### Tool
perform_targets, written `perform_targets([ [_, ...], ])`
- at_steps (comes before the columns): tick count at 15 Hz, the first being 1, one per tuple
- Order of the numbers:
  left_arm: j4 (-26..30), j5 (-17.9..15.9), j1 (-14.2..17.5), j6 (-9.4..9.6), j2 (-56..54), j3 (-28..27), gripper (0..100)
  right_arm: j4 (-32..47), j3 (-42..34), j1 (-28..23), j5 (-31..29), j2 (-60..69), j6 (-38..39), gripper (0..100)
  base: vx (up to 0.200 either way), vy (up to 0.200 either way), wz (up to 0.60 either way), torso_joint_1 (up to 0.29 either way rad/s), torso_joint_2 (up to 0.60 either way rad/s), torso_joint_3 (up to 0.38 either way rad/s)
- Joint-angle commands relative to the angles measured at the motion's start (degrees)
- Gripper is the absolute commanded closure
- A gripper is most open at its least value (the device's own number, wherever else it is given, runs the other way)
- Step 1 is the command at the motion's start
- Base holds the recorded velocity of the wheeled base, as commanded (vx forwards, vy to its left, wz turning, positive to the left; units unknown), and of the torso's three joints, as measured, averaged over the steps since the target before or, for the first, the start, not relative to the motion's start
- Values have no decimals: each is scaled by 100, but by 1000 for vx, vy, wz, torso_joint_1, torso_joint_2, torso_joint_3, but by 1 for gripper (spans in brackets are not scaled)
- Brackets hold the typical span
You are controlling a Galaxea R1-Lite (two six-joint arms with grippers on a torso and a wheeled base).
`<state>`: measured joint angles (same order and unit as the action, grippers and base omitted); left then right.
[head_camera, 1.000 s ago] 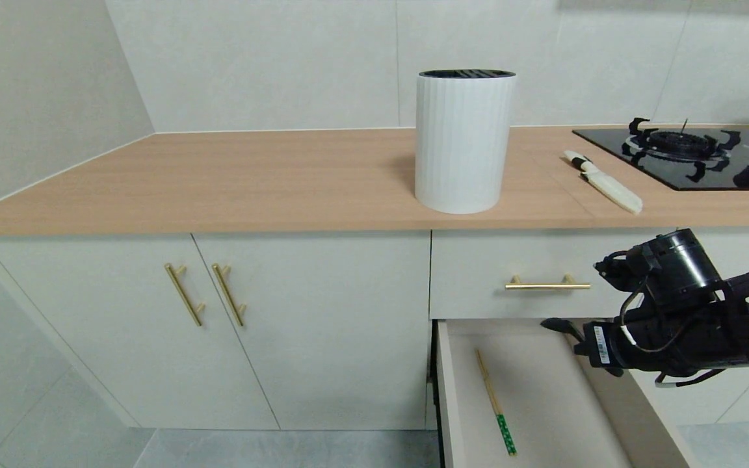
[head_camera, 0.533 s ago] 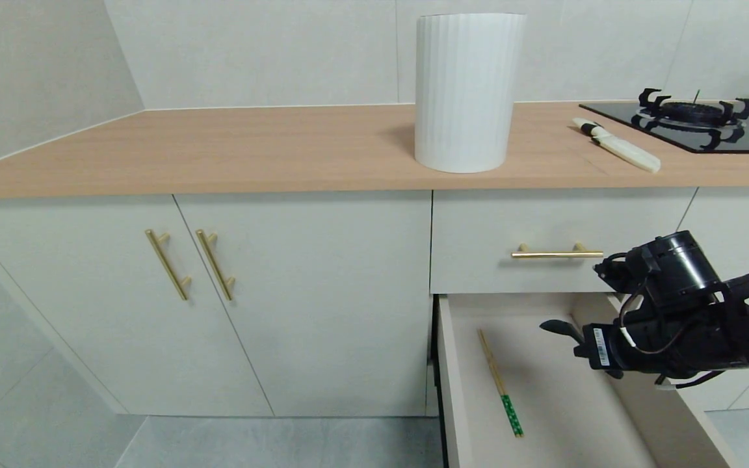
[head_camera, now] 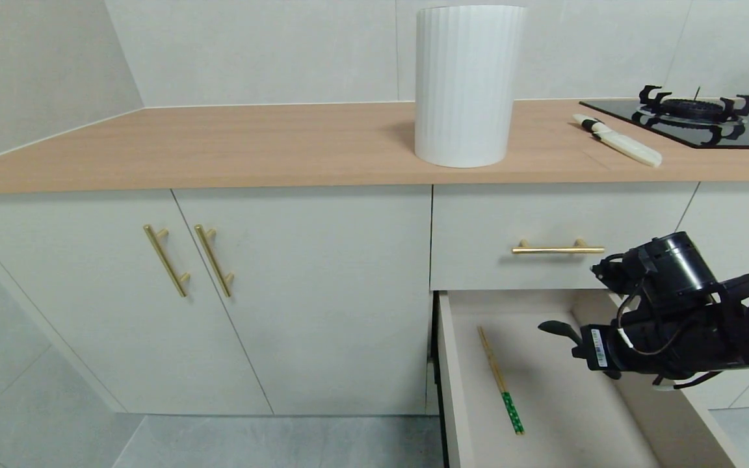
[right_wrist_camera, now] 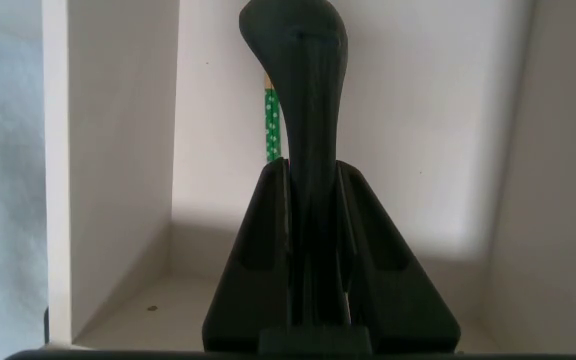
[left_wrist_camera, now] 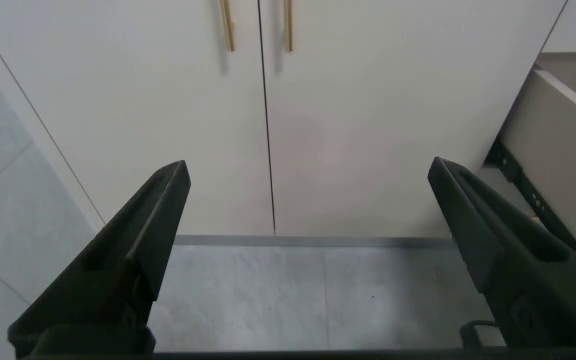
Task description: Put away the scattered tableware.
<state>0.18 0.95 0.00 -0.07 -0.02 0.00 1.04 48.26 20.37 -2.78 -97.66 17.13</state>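
My right gripper (head_camera: 581, 342) hangs over the open lower drawer (head_camera: 450, 364), shut on a black spoon (head_camera: 555, 328) whose bowl sticks out towards the drawer's middle. The right wrist view shows the spoon (right_wrist_camera: 296, 60) clamped upright between the fingers (right_wrist_camera: 258, 230) of that gripper (right_wrist_camera: 313, 200). A pair of wooden chopsticks with green ends (head_camera: 499, 389) lies on the drawer floor, left of the spoon; its green end (right_wrist_camera: 266, 120) shows beside the spoon. On the counter, a white knife (head_camera: 618, 146) lies right of a tall white ribbed holder (head_camera: 465, 84). My left gripper (left_wrist_camera: 308, 175) is open and holds nothing, low before the cabinet doors (left_wrist_camera: 268, 100).
A closed drawer with a brass handle (head_camera: 558, 247) sits directly above the open one. A black gas hob (head_camera: 693, 110) occupies the counter's right end. Two cabinet doors with brass handles (head_camera: 186, 260) stand left of the drawers. Grey floor tiles (left_wrist_camera: 298, 300) lie below the left gripper.
The whole head picture has shifted, so the camera moved: the counter now sits higher in it. My right gripper stays over the drawer with the spoon in it.
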Motion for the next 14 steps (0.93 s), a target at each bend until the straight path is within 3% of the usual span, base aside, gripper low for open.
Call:
perform_targets([
  [1,-1,2,0,-1,2,0,0,-104,-1,46,5,-113,1,100,0,0,0,0,0,0],
  [6,-1,2,0,-1,2,0,0,-1026,-10,-7,-241,-1396,36,100,0,0,0,0,0,0],
  [10,-1,2,0,-1,2,0,0,-2231,-27,-24,-1049,-2697,54,100,0,0,0,0,0,0],
  [14,-1,2,0,-1,2,0,0,-2775,-27,-42,-1172,-3224,63,100,0,0,0,0,0,0],
])
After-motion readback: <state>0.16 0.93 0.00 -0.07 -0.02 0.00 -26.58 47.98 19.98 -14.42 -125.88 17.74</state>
